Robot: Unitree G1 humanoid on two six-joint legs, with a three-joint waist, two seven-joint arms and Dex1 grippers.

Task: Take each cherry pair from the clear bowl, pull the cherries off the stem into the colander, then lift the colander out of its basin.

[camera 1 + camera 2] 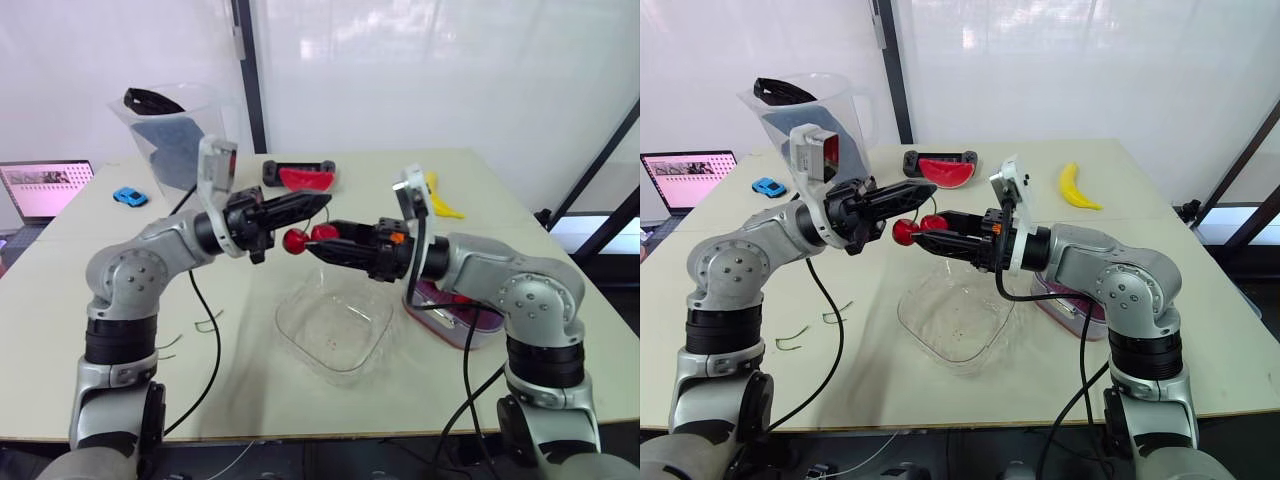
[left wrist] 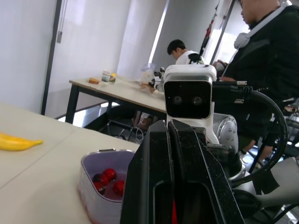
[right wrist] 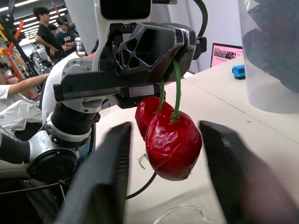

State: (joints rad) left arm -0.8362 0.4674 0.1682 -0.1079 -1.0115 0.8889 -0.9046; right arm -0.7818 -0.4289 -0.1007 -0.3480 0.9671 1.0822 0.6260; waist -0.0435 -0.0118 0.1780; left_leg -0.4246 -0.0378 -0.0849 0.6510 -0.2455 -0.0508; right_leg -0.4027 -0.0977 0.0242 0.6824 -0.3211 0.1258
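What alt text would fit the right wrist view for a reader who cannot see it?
A pair of red cherries hangs by its green stems from the shut left gripper, between the open fingers of the right gripper. A blue toy car lies on the table behind, with a laptop further back.

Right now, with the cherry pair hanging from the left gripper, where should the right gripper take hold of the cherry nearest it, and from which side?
Probably across the round belly of the nearest cherry, coming in level, opposite the left gripper. Its stem runs up into that shut gripper, blocking the top; the open right gripper flanks the sides.
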